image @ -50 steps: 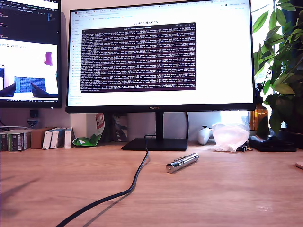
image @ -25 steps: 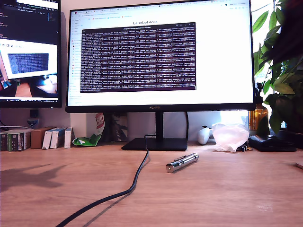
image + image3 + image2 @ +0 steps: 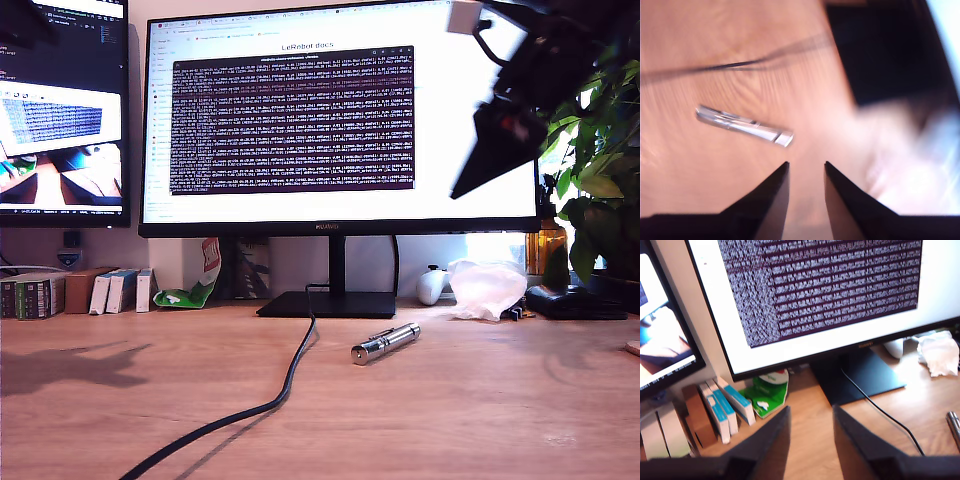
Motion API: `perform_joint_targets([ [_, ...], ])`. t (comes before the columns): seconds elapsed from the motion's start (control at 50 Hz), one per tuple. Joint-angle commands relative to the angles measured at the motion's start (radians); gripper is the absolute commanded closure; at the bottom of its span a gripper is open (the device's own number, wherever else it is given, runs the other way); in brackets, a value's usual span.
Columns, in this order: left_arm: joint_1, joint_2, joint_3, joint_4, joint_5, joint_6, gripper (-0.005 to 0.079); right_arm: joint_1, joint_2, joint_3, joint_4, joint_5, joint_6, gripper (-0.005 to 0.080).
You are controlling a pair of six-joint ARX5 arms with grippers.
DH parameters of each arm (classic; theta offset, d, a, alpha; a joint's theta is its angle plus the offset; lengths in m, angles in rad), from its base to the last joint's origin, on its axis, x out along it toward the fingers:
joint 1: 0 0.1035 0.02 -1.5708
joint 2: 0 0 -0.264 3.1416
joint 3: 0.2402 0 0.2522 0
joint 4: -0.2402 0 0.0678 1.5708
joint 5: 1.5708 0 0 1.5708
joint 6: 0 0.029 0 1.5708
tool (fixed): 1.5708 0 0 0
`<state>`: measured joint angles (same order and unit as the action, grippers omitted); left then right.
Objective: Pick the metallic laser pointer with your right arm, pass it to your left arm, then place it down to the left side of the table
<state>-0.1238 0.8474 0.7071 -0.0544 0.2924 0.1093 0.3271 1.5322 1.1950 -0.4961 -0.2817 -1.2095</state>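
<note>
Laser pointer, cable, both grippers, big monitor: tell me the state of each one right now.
metallic laser pointer: lying flat on the table, not gripped.
black cable: slack, snaking across the table.
my first gripper: open, empty.
my second gripper: open, empty, above the pointer.
large monitor: switched on, showing text.

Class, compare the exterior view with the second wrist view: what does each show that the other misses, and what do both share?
Only the exterior view shows the two monitors, the small boxes, the plant and an arm high at the exterior view's right. Only the second wrist view shows my second gripper, jaws apart and empty. Both show the metallic laser pointer lying on the table and the black cable.
</note>
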Motion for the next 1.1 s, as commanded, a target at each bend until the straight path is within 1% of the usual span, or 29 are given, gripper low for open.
perform_joint_targets([
  [0.0,-0.004,0.011,0.012,0.017,0.01,0.003,0.0515,0.032,0.028,0.011,0.012,0.029,-0.162,0.0446],
  [0.04,-0.004,0.011,0.012,0.022,0.013,0.003,0.0515,0.043,0.04,0.022,0.007,0.027,-0.159,0.041],
  [0.08,-0.004,0.011,0.012,0.027,0.018,0.003,0.0515,0.054,0.058,0.028,-0.008,0.031,-0.148,0.0398],
  [0.22,-0.003,0.011,0.012,0.033,0.018,0.004,0.0515,0.096,0.121,0.029,-0.069,0.039,-0.189,0.0393],
  [0.26,-0.003,0.011,0.012,0.033,0.018,0.003,0.0515,0.104,0.141,0.029,-0.084,0.038,-0.24,0.0393],
  [0.48,-0.004,0.011,0.012,0.029,0.027,0.003,0.0515,0.134,0.218,0.029,-0.162,0.018,-0.391,0.0397],
  [0.58,-0.004,0.011,0.012,0.025,0.028,0.003,0.0515,0.137,0.23,0.029,-0.183,-0.019,-0.45,0.0397],
  [0.78,-0.004,0.011,0.012,0.025,0.042,0.003,0.0515,0.137,0.246,0.029,-0.177,-0.047,-0.521,0.0397],
  [0.94,-0.004,0.011,0.012,0.025,0.043,0.003,0.0515,0.137,0.267,0.032,-0.144,-0.066,-0.545,0.0397],
  [1.08,-0.004,0.011,0.012,0.024,0.042,0.003,0.0515,0.138,0.301,0.065,-0.132,-0.084,-0.55,0.0397],
])
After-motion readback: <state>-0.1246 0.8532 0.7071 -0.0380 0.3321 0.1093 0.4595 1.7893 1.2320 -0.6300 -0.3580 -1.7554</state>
